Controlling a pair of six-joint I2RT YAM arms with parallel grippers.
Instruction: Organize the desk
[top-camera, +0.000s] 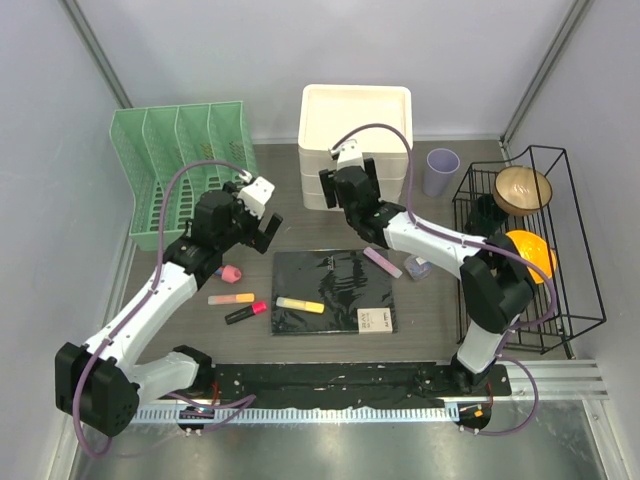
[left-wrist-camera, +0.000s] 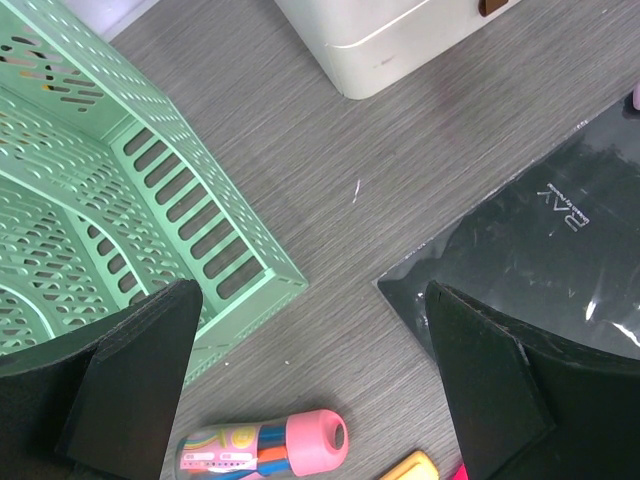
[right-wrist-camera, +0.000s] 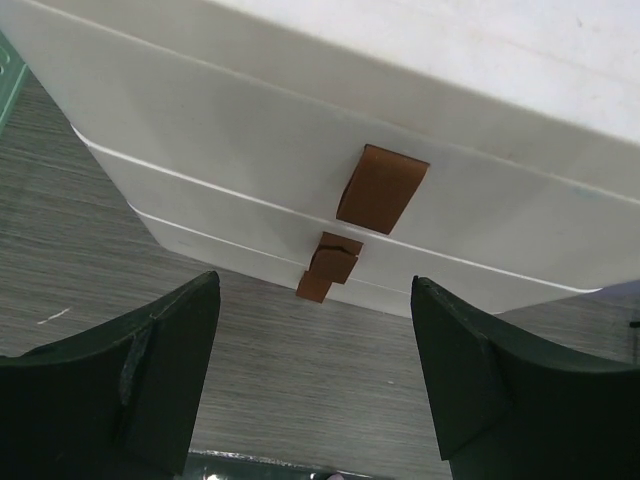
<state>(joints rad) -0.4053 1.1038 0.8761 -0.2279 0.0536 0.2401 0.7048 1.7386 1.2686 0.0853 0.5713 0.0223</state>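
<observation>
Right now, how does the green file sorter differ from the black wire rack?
The green file sorter is perforated plastic with dividers; the black wire rack is thin open wire. The sorter stands far left on the desk, the rack along the right side. Nothing shows in the sorter's slots, while the rack holds a brown bowl and an orange bowl. Both rest on the desk.

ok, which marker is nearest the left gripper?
The stubby pink-capped marker, on the desk right by the open left gripper. The orange-yellow highlighter, pink-black highlighter and yellow highlighter lie farther toward the rail.
</observation>
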